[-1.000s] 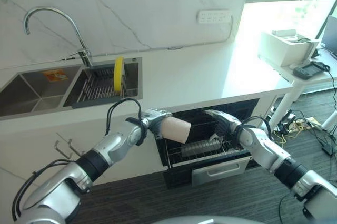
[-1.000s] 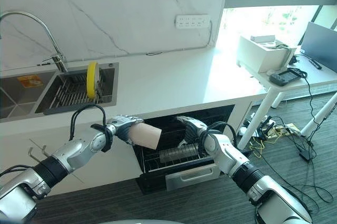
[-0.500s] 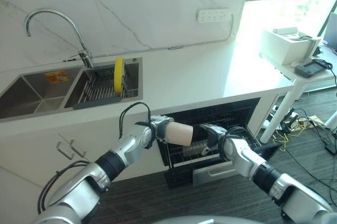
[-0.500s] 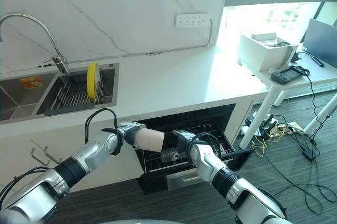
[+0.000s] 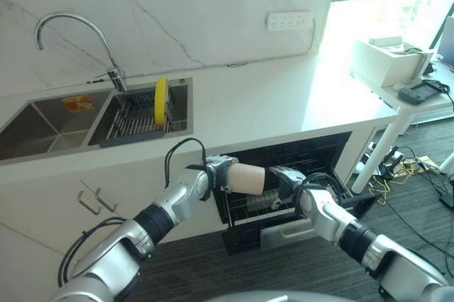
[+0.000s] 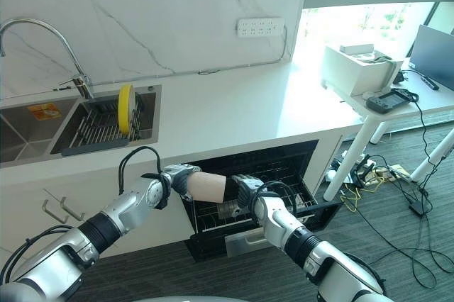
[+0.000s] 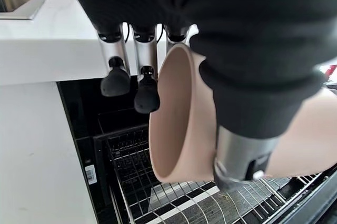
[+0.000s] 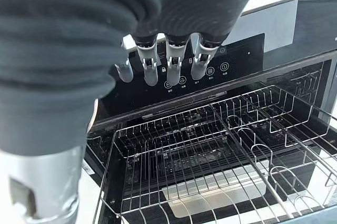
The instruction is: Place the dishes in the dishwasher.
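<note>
While a beige bowl [image 5: 246, 179] is gripped in the left hand [image 5: 218, 172], it is held in the air just in front of the open dishwasher [image 5: 298, 157], above the near left part of the pulled-out rack [image 5: 245, 211]. In the left wrist view the thumb is seen pressed inside the bowl [image 7: 181, 124] and the fingers [image 7: 146, 93] are pointed straight down beside it; the bowl is tipped on its side, with its opening turned toward the hand. The right hand [image 5: 286, 179] is held just beside the bowl, on its right, over the same rack. In the right wrist view its fingers [image 8: 175, 61] are seen hanging straight and relaxed, nothing being held, with the wire rack [image 8: 210, 150] and the dishwasher's dark control strip [image 8: 200, 71] past them. Whether the right hand touches the bowl cannot be told. A metal part is seen lying in the rack below the two hands. On the worktop [image 5: 269, 100] a double sink [image 5: 42, 128] is set at the left, with a tap [image 5: 71, 32] behind it. A drying rack [image 5: 135, 118] sits in the right basin, and a yellow plate [image 5: 161, 100] is stood upright on edge in it, well apart from both hands.
</note>
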You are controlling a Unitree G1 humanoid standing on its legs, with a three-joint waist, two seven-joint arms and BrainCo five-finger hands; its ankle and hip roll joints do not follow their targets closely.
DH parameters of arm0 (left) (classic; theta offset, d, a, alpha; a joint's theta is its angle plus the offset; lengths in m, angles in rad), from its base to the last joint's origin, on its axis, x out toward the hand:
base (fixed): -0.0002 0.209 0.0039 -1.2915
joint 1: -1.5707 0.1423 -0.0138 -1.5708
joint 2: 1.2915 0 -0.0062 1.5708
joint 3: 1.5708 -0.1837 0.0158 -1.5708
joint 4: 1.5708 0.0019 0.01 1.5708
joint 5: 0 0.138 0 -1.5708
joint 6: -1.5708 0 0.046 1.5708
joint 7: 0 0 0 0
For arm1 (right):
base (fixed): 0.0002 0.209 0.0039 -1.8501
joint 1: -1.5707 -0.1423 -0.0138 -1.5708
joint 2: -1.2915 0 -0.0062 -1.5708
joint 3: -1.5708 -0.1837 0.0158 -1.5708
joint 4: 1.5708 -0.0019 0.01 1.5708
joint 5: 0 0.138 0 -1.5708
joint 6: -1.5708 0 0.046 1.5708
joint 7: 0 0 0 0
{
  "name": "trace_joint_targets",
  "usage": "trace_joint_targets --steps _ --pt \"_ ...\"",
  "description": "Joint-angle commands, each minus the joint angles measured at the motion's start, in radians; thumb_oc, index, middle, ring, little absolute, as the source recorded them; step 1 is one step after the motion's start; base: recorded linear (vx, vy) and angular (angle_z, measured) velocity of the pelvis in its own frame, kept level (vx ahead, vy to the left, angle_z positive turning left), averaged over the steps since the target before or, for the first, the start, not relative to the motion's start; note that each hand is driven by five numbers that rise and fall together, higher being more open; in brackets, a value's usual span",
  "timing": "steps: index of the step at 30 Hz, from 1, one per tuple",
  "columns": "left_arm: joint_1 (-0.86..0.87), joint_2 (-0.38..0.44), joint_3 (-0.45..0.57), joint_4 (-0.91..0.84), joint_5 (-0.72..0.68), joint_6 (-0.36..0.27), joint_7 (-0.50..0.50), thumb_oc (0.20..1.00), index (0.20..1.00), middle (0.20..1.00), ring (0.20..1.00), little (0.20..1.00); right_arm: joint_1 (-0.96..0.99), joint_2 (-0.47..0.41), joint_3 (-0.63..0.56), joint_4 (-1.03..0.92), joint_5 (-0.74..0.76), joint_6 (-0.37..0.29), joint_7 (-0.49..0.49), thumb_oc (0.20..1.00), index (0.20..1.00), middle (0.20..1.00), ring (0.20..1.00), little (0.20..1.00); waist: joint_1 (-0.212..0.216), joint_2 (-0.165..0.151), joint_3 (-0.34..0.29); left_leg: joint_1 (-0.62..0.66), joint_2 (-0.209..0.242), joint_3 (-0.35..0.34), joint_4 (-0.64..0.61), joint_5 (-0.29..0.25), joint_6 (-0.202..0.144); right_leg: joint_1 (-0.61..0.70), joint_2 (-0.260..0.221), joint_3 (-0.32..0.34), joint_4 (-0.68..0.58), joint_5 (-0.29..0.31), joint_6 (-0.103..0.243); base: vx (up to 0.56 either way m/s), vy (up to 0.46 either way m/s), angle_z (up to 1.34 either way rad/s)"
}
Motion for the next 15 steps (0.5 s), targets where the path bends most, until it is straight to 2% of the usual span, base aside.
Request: trace_joint_targets --steps 1,7,15 --pt "-0.152 -0.008 -0.032 0.078 0.01 -0.004 0.002 0.2 0.2 0.2 0.2 0.2 -0.121 0.023 0.031 0.052 -0.054 -0.008 -0.027 1.0 1.0 1.0 1.0 1.0 0.023 -0.018 0.003 0.033 -0.023 -0.128 0.003 -0.107 0.013 -0.049 0.013 -0.027 0.028 0.005 0.022 0.0 0.0 0.0" --pt "-0.133 -0.02 -0.031 0.079 0.032 0.038 -0.065 0.2 0.2 0.2 0.2 0.2 -0.118 0.009 0.024 -0.001 -0.083 0.015 0.005 1.0 1.0 1.0 1.0 1.0 0.02 -0.016 0.007 0.033 -0.025 -0.131 0.003 -0.108 0.016 -0.053 0.015 -0.024 0.032 0.004 0.022 0.0 0.0 0.0" --pt "-0.11 -0.027 -0.026 0.096 0.033 0.081 -0.168 0.2 0.2 0.2 0.2 0.2 -0.104 -0.023 0.014 -0.115 -0.121 0.057 0.096 1.0 1.0 1.0 1.0 1.0 0.011 -0.017 0.008 0.036 -0.025 -0.124 0.002 -0.108 0.018 -0.053 0.018 -0.018 0.029 0.004 0.021 0.0 0.0 0.0"
